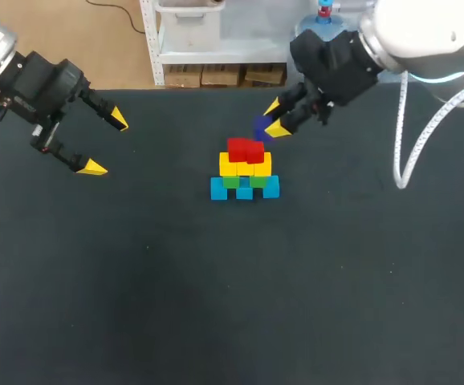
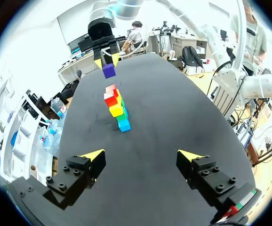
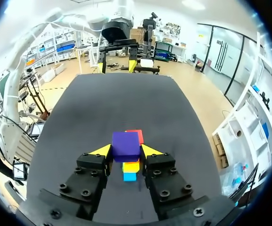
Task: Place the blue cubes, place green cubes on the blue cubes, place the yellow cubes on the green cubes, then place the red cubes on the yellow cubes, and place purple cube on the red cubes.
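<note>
Plain black table, and roughly in the middle of it sits the pile, which I'll use as the reference for everything. Bottom row is the blue cubes, three of them side by side with small gaps between. The green cubes sit on those, the yellow cubes form the next layer, and the red cubes are on top of the yellow.

The purple cube isn't on the pile. It's up in the air just above the pile's top, clear of the red cubes, pinched in the right end effector. Both yellow tips press on it from opposite sides, so the fingers stand about one cube apart. From the right wrist view you look down past the purple cube and see red, yellow and blue peeking out right under it.

The left end effector is well off to the pile's left side, spread wide and gripping nothing, with its fingers pointed toward the pile.
</note>
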Robot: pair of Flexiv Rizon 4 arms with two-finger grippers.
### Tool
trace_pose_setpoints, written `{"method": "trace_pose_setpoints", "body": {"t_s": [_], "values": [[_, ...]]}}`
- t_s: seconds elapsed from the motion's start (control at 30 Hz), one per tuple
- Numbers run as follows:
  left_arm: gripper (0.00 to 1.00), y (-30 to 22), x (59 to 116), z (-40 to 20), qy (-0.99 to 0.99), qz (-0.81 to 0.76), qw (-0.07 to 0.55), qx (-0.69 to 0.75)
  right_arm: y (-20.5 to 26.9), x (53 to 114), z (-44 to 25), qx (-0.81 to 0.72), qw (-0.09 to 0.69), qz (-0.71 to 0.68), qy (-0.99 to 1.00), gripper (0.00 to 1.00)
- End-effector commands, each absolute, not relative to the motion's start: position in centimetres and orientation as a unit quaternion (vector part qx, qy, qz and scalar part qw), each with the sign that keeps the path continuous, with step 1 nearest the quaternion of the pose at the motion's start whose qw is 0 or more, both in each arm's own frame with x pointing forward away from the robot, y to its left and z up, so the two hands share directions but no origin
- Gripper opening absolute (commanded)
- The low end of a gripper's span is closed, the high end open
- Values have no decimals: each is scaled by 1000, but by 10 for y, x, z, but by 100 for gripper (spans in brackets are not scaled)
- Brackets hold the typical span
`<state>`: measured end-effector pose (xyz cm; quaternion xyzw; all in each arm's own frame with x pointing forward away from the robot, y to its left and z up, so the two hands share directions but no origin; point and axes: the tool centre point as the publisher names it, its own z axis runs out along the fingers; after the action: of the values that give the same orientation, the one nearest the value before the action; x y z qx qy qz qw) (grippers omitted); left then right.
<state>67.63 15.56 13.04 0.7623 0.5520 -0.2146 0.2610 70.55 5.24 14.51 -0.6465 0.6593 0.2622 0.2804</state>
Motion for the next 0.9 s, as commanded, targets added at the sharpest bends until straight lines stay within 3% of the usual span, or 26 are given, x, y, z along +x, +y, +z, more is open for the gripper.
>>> {"method": "trace_pose_setpoints", "body": {"t_s": [0.03,0.9], "values": [[100,156,676,130,551,-214,263,763,61,708,142,-647,277,261,661,0],[100,156,676,130,551,-214,263,763,78,715,126,-626,272,261,683,0]]}}
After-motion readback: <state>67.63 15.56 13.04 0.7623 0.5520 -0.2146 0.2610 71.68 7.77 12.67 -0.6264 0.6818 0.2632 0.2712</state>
